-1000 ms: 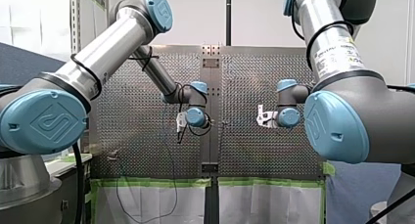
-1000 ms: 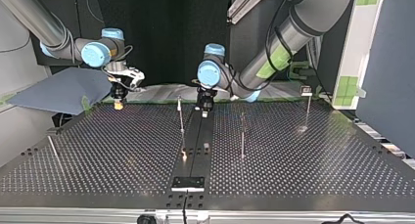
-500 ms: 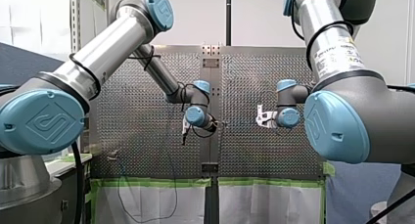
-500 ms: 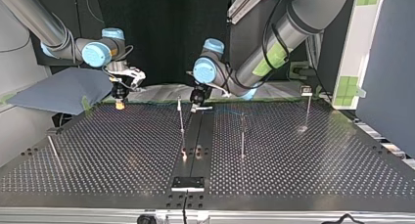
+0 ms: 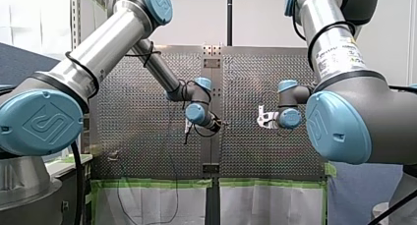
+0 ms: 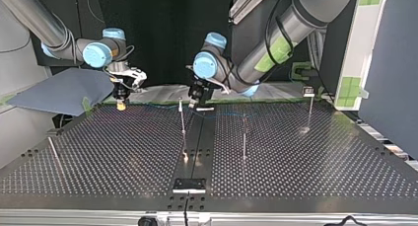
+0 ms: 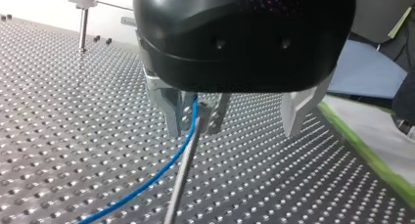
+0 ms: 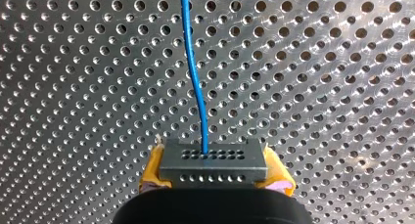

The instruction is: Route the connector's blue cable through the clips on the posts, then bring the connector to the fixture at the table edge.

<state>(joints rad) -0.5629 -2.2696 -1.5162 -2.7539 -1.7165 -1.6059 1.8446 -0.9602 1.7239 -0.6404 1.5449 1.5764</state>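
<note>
Plainly, the connector [image 8: 213, 164] sits clamped between the yellow pads [image 8: 151, 174] of my right gripper [image 8: 214, 174], above the perforated table [image 8: 73, 87] at the top view's left. The blue cable [image 8: 195, 82] leaves its face and reaches my left gripper [image 6: 196, 102], which hangs at the head of a post [image 6: 183, 122]. That gripper is open, not closed on the cable. I judge the cable thin, light and limp — likely to sag or kink if pinched hard — so guide it loosely near the clip. The connector looks small and rigid, best held by its flat sides.
</note>
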